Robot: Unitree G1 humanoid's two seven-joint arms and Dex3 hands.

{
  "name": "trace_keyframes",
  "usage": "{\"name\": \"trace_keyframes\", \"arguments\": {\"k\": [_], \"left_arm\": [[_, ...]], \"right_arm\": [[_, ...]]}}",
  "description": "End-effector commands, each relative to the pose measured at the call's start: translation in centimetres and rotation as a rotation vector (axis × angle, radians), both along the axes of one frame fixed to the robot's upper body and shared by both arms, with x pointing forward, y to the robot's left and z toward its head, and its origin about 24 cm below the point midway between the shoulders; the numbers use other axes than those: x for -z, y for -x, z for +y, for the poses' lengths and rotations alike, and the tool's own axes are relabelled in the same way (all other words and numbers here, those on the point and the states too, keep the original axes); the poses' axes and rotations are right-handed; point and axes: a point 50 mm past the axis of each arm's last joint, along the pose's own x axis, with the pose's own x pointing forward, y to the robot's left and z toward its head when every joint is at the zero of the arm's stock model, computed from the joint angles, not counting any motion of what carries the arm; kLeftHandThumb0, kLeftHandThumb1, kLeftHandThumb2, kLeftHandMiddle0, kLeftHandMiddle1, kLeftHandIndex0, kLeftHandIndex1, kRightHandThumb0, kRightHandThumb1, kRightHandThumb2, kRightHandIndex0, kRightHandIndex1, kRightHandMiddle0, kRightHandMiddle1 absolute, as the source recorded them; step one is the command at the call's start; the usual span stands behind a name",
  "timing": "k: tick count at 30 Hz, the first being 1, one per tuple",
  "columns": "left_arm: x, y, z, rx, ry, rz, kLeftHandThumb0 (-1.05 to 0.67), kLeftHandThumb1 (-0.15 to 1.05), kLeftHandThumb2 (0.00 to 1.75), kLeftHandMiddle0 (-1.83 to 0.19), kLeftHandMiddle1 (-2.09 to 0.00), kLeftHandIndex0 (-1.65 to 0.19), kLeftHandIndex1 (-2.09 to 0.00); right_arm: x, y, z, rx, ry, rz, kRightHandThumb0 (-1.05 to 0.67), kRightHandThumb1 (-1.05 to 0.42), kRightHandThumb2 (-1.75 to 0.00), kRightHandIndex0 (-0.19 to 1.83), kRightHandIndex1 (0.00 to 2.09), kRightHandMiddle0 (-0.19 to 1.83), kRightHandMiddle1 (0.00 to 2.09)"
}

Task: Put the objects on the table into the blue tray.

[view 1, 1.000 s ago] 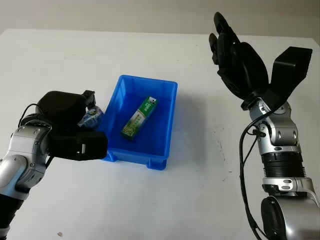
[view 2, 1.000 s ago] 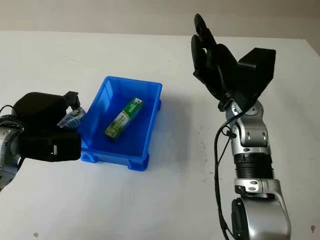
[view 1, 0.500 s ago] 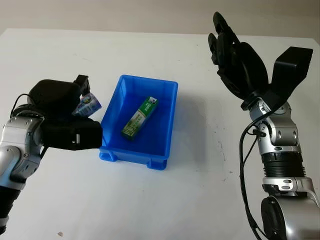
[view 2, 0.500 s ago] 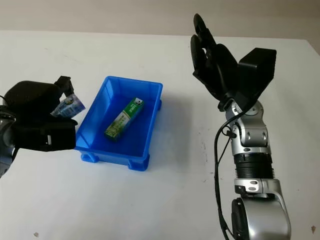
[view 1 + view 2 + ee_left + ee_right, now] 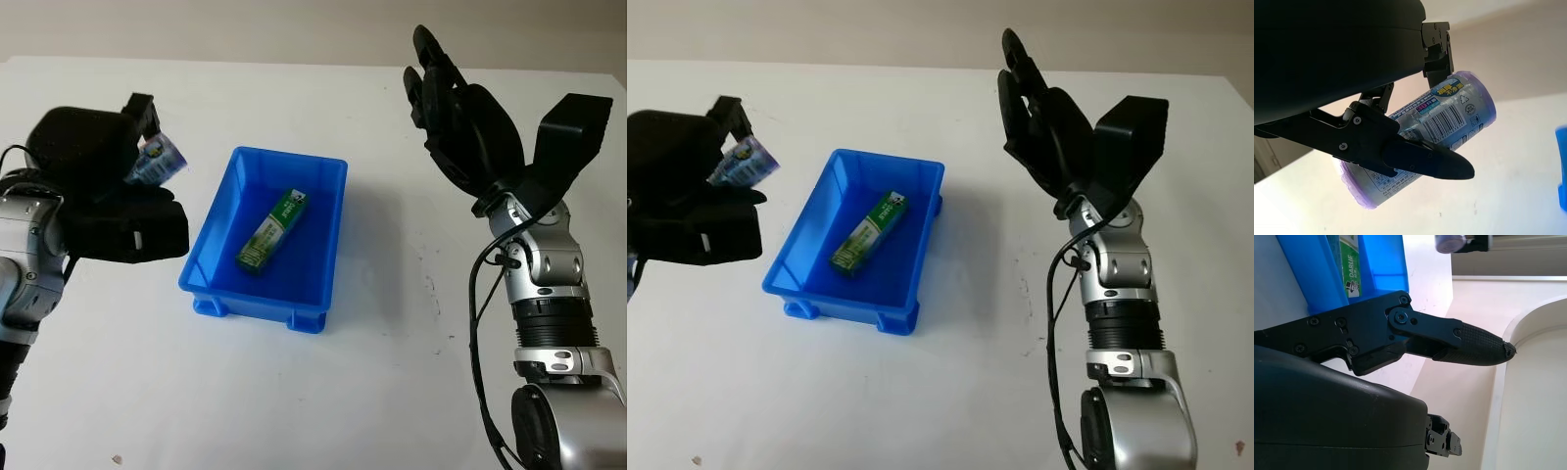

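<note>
On the white table (image 5: 323,392) sat the blue tray (image 5: 217,284), with a green box (image 5: 273,229) lying slantwise on its floor. To the left of the tray and lifted clear of the table, the left hand (image 5: 103,186) was clamped on a small purple-capped tube (image 5: 154,163); the tube was tilted, its free end pointing up and toward the tray, and it was apart from the tray's rim. In the left wrist view the tube (image 5: 1444,122) was pinched between the black fingers (image 5: 1415,159), its barcode and printed label facing the camera, with a sliver of the tray's blue at the picture's edge. The right hand (image 5: 460,117) was held up in the air to the right of the tray, well apart from it, open and holding nothing. In the right wrist view one of its fingers (image 5: 1449,340) reached across, with the tray (image 5: 1303,269) and the green box (image 5: 1349,264) beyond it.
</note>
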Motion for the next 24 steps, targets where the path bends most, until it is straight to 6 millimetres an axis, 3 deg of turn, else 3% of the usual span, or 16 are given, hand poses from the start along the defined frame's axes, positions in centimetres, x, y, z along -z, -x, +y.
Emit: {"name": "trace_keyframes", "arguments": {"k": [1,3,7,14,18,24], "left_arm": [[-3.2,0.5,-1.2,0.022,-0.023,-0.112,-0.36,1.05,0.25,-0.64,-2.09,-0.14,-2.05],[-3.9,0.4,-1.9,0.023,-0.032,-0.125,-0.37,1.05,0.26,-0.70,-2.09,-0.10,-2.08],[-5.4,0.2,-3.8,0.112,-0.083,-0.141,-0.39,1.05,0.20,-0.94,-2.09,-0.35,-2.09],[-6.5,0.3,-7.1,0.230,-0.110,-0.090,-0.41,1.05,0.21,-0.85,-2.09,-0.48,-2.09],[-6.0,0.4,-9.0,0.294,-0.152,-0.068,-0.40,1.05,0.20,-0.83,-2.09,-0.45,-2.00],[-3.7,0.4,-11.5,0.421,-0.226,0.024,-0.37,1.05,0.17,-0.88,-2.09,-0.35,-2.09]], "right_arm": [[-0.4,-0.1,-0.1,0.005,-0.007,-0.022,-0.80,-1.05,-0.66,-0.19,0.00,-0.19,0.00],[-0.4,-0.1,0.0,0.005,-0.007,-0.022,-0.80,-1.05,-0.66,-0.19,0.00,-0.19,0.00],[-0.2,-0.2,0.2,0.001,-0.002,-0.028,-0.81,-1.05,-0.65,-0.19,0.00,-0.19,0.00],[-0.2,-0.1,0.4,0.002,-0.005,-0.026,-0.81,-1.05,-0.65,-0.19,0.00,-0.19,0.00],[-0.1,-0.1,0.3,0.004,-0.003,-0.024,-0.81,-1.05,-0.64,-0.19,0.00,-0.19,0.00],[0.0,0.0,0.3,0.010,-0.010,-0.020,-0.81,-1.05,-0.63,-0.19,0.00,-0.19,0.00]]}}
